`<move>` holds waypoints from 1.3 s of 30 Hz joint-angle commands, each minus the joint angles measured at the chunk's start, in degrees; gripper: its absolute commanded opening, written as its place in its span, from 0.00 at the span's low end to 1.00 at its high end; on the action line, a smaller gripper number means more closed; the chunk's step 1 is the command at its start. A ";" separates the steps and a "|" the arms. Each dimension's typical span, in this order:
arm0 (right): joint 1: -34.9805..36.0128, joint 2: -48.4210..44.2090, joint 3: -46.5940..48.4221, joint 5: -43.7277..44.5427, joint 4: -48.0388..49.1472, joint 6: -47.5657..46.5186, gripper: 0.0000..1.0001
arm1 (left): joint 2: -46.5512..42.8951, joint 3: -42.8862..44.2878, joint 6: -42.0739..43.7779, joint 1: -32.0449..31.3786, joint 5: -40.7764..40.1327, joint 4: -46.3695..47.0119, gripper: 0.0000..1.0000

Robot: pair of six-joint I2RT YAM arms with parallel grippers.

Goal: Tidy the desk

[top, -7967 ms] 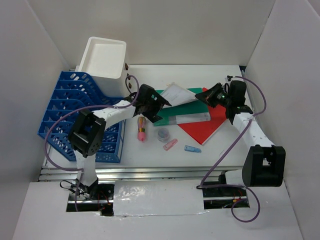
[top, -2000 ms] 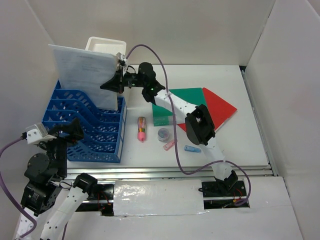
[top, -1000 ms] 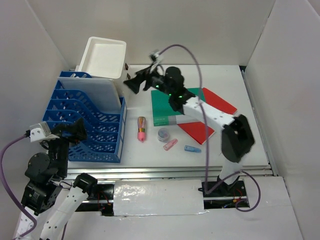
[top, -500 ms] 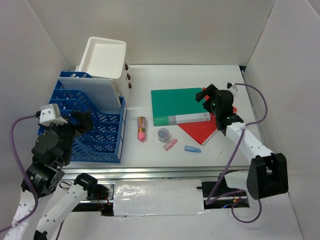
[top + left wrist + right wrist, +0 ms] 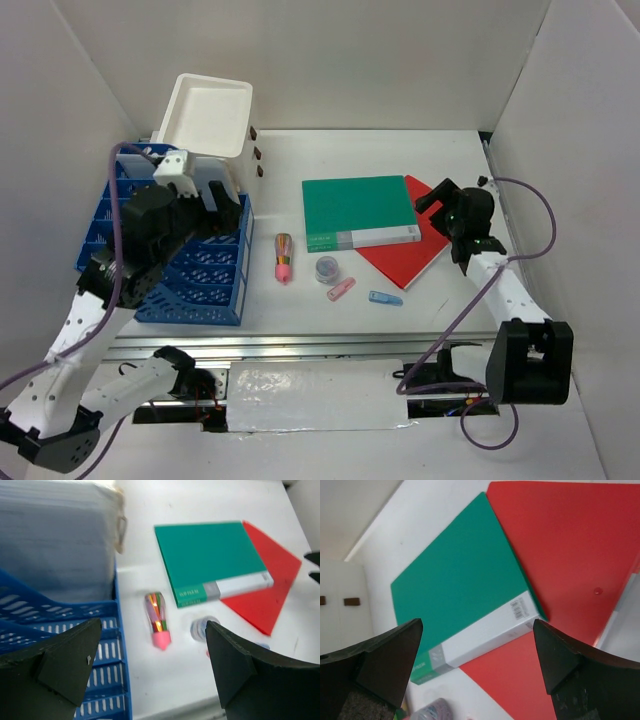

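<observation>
The white desk (image 5: 400, 150) carries a green binder (image 5: 360, 210) lying partly over a red folder (image 5: 412, 248). In front of them lie a pink pen case (image 5: 283, 258), a tape roll (image 5: 326, 268), a pink clip (image 5: 341, 289) and a blue clip (image 5: 385, 298). My left gripper (image 5: 225, 205) hangs open over the right end of the blue file rack (image 5: 170, 265), holding nothing. A stack of white papers (image 5: 55, 535) stands in that rack. My right gripper (image 5: 432, 197) is open and empty just above the binder's (image 5: 465, 565) right edge, over the red folder (image 5: 570, 545).
A white open-top box (image 5: 208, 115) with brown knobs stands behind the rack at the back left. White walls close in the left, back and right sides. A silver rail (image 5: 330, 345) runs along the desk's front edge.
The right arm let go of the paper stack in the rack and drew back to the right, over the binder's edge. The left arm swung up and forward over the rack.
</observation>
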 commanded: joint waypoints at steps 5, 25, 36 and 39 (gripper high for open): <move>-7.34 5.54 5.97 -21.17 -5.20 -8.46 1.00 | 8.57 11.49 -0.54 -8.16 1.11 -6.40 0.99; -7.16 -20.99 5.88 -25.47 -9.07 -6.53 1.00 | 34.58 12.11 -8.01 -6.26 21.63 11.95 0.99; -7.08 -35.94 6.67 -34.88 -11.53 -4.42 1.00 | 58.76 24.61 -8.44 -0.89 20.08 12.49 0.99; -6.11 -36.22 6.67 -36.28 -10.48 -3.90 1.00 | 62.71 25.93 -8.53 -0.19 17.62 9.60 0.99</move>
